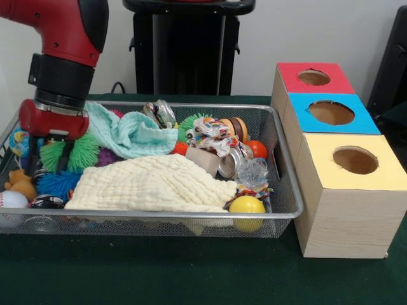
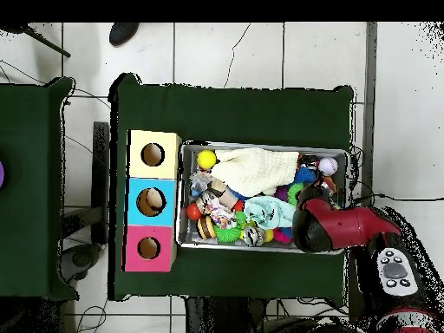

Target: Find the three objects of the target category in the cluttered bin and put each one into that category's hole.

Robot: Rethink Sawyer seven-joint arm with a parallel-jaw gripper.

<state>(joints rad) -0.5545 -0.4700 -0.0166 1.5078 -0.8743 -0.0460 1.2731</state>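
My gripper (image 1: 48, 166) hangs at the left end of the wire bin (image 1: 191, 216), open, its black fingers (image 1: 65, 157) astride a green spiky ball (image 1: 77, 151). Below it lie a blue spiky ball (image 1: 57, 184), a baseball (image 1: 13, 200) and a small teddy (image 1: 22, 184). A cream cloth (image 1: 152, 184) and a teal cloth (image 1: 130, 133) cover the bin's middle. At the right end are a yellow ball (image 1: 247, 204), a crushed can (image 1: 232, 162), an orange ball (image 1: 257, 149) and a toy burger (image 1: 162, 113). In the overhead view the arm (image 2: 334, 227) hides the gripper over the bin (image 2: 186, 195).
Beside the bin stands a row of wooden boxes, each with a round hole on top: red (image 1: 315, 77), blue (image 1: 331, 112) and yellow (image 1: 355, 160). Overhead they show as yellow (image 2: 153, 154), blue (image 2: 151, 201) and red (image 2: 148, 248). Green cloth (image 1: 191, 273) covers the table.
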